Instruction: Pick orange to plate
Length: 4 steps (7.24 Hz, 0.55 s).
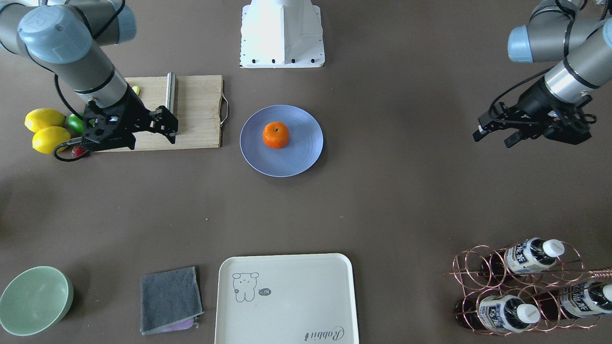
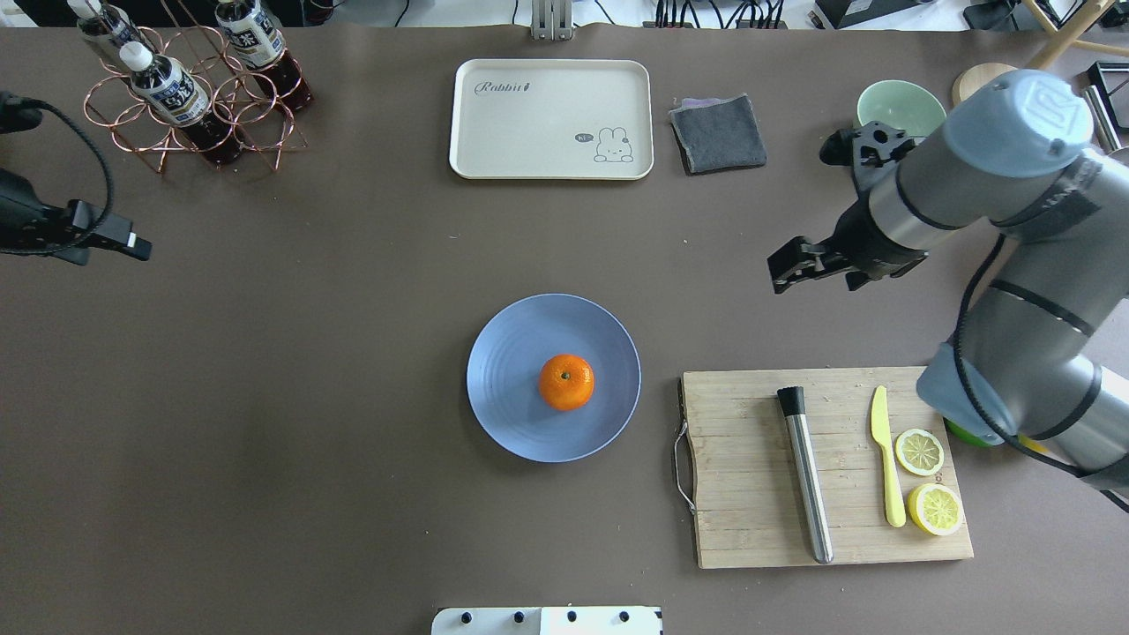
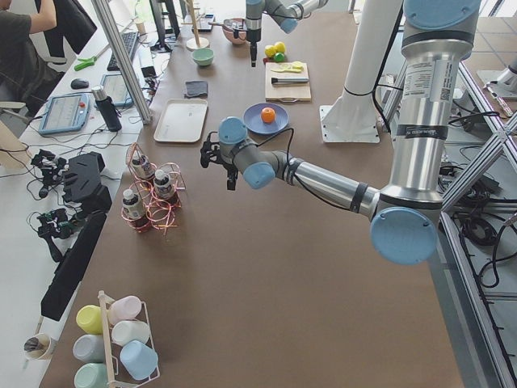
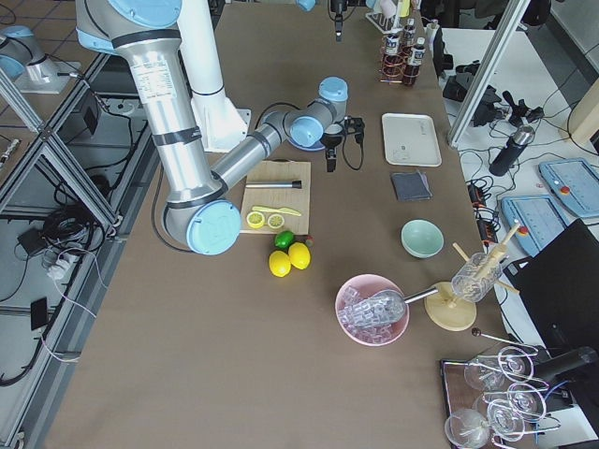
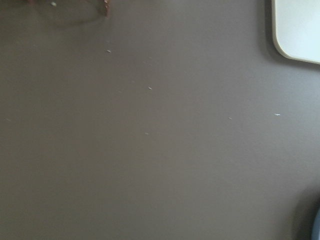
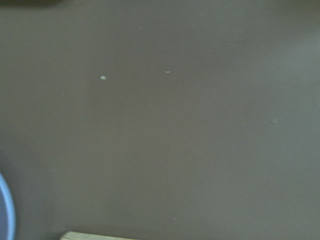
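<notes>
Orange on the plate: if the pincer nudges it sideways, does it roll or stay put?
Likely rolls under a firm push: the orange is nearly round and the plate looks flat with only faint rings, so little would stop it. Its stem dimple faces up, so it probably sits on a flattish base and resists light nudges.

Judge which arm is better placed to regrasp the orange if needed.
Likely right. The right hand hangs near the plate, by the cutting board; the left hand sits much farther off. The orange already rests on the plate.
</notes>
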Each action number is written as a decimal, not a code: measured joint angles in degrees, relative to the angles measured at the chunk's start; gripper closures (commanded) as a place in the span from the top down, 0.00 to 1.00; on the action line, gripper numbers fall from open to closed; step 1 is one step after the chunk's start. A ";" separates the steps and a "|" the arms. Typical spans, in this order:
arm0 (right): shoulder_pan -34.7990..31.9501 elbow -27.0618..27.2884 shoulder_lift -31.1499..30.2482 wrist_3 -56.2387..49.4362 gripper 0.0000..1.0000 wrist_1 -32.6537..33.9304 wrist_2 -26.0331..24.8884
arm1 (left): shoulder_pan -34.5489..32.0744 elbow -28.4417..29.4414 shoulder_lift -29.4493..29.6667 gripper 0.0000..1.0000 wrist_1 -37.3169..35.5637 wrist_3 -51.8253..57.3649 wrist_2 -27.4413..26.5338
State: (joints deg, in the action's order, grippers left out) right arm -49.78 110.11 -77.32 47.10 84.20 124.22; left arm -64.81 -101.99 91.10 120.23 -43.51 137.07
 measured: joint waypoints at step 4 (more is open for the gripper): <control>-17.37 0.15 -18.89 -30.49 1.00 -0.35 3.92 | -14.95 7.70 -10.52 0.97 -5.01 31.39 4.13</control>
State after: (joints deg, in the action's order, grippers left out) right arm -67.14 110.26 -96.21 16.61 83.86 128.14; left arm -79.76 -94.29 80.58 115.22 -12.12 141.20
